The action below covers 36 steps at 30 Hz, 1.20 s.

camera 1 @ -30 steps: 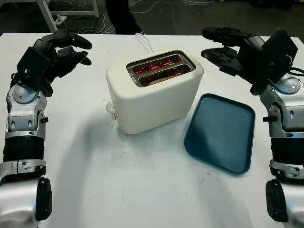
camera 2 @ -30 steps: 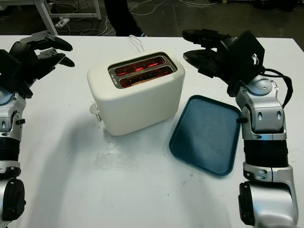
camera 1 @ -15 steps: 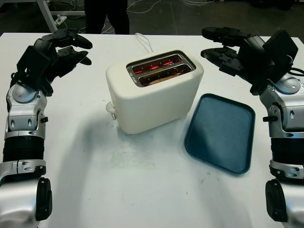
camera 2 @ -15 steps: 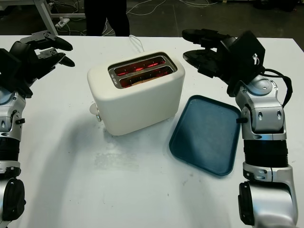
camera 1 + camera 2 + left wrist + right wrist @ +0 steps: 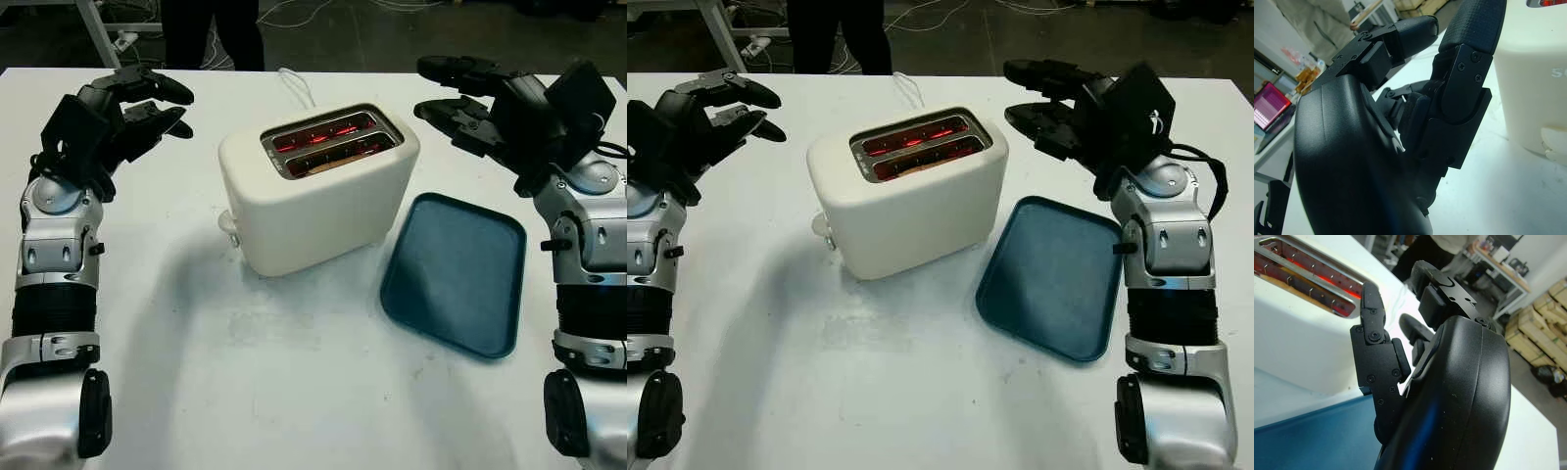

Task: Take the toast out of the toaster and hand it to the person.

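Plainly the heat is the first worry: the toaster [image 5: 318, 186] stands mid-desk with both slots glowing red, and the toast [image 5: 338, 157] sits low in the slot nearer the robot, barely a brown edge showing above the glowing wires. The left hand [image 5: 132, 108] hovers open and holding nothing to the left of the toaster, well apart from it; the right hand [image 5: 470, 103] hovers open and empty just right of the toaster's top, above the far end of the blue tray [image 5: 456, 274]. Reaching in now would probably mean fingers brushing hot metal, and with so little toast exposed a pinch could crumble it or slip off. A sideways push could also skid the light toaster across the white desk [image 5: 245, 372]. The person [image 5: 211, 29] stands beyond the toaster's far side, legs visible, so the handover must clear the hot slots.
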Available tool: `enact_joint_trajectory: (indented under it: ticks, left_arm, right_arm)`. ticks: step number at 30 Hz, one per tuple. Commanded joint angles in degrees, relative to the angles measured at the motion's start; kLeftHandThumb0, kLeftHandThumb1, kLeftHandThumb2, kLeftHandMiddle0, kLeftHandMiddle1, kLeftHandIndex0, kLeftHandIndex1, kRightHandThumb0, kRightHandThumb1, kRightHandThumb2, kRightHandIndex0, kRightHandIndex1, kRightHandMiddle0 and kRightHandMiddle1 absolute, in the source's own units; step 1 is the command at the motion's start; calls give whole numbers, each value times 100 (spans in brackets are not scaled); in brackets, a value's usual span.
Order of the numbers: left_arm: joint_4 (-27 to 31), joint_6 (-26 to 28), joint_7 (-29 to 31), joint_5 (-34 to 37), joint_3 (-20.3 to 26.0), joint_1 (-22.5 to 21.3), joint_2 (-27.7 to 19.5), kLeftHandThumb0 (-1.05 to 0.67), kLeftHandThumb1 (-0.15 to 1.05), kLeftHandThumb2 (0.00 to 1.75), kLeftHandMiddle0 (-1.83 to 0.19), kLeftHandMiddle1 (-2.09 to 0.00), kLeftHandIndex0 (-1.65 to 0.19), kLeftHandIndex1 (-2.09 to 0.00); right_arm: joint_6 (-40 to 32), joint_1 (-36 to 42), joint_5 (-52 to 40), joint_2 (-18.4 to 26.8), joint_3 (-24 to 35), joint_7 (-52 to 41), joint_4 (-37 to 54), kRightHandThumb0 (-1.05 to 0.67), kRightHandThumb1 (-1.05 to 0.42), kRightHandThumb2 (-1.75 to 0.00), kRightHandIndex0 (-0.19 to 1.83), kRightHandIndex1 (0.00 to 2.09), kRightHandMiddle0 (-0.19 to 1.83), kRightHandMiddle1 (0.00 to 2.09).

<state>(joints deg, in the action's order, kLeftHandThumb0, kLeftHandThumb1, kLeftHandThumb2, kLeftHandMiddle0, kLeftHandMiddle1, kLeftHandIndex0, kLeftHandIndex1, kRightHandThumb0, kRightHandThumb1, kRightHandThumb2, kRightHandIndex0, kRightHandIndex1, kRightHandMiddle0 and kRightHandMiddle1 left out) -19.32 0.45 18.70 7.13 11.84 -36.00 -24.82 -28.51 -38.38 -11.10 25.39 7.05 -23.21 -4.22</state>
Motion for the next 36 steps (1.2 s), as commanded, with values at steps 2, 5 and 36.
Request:
enact_joint_trajectory:
  ticks: [2, 5, 36]
  left_arm:
    - [121, 149, -29, 51, 4, 118, 11, -105, 87, 0, -65, -118, -69, -104]
    - [176, 267, -11, 125, 22, 143, 49, -105, 84, 0, -66, -119, -70, -104]
    - [568, 518, 67, 128, -24, 205, 61, -105, 85, 0, -67, -119, -69, -106]
  right_arm:
    - [-182, 62, -28, 6, 35, 85, 202, -22, -92, -26, 18, 85, 54, 2]
    - [-208, 85, -50, -4, 54, 96, 234, -23, -92, -26, 19, 85, 54, 2]
    - [-223, 206, 99, 43, -12, 118, 302, -22, -92, -28, 20, 77, 53, 1]
